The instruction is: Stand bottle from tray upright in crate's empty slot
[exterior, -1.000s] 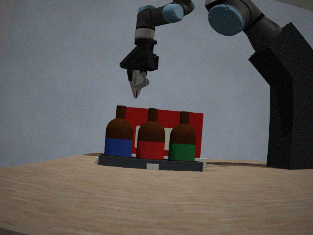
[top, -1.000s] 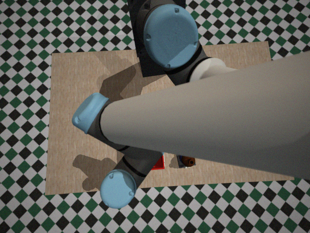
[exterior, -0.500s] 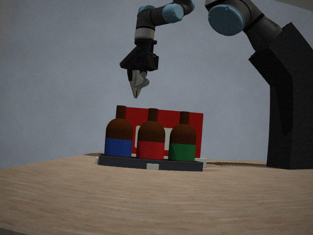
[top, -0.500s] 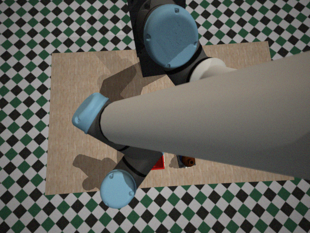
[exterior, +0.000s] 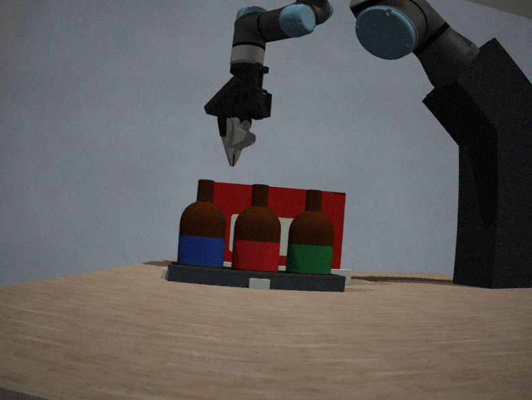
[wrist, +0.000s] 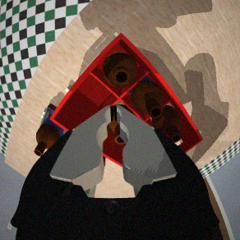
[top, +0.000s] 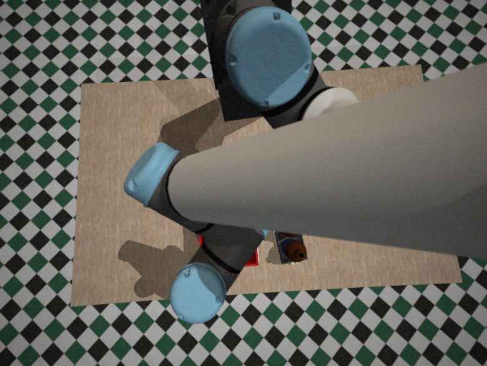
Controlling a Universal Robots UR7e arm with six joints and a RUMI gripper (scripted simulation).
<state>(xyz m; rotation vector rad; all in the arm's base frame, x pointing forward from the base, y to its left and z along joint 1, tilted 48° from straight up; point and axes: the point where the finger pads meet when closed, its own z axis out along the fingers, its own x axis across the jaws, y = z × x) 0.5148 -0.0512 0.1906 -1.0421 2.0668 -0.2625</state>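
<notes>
Below, the pale wood-grain table (top: 118, 220) (exterior: 258, 344) (wrist: 45, 70) is surrounded by a green, black and white checkered floor. Above the open-topped red crate (top: 251, 260) (exterior: 340, 232) (wrist: 152, 74), the black two-jaw gripper (exterior: 232, 164) (wrist: 113, 106) is held with its jaws together. Three brown bottles are carried upright by the low dark-grey tray (top: 281, 253) (exterior: 206, 277), near the crate.

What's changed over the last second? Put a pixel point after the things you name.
The arm (top: 220, 247) (exterior: 275, 23) shifted slightly right in the top view, toward the tray (top: 280, 252) (exterior: 215, 278). Nothing gripped or released; gripper (exterior: 232, 164) (wrist: 113, 106) still shut. Crate (top: 253, 262) (exterior: 337, 227) (wrist: 160, 84), tray and its three bottles (exterior: 256, 253) look unmoved.
</notes>
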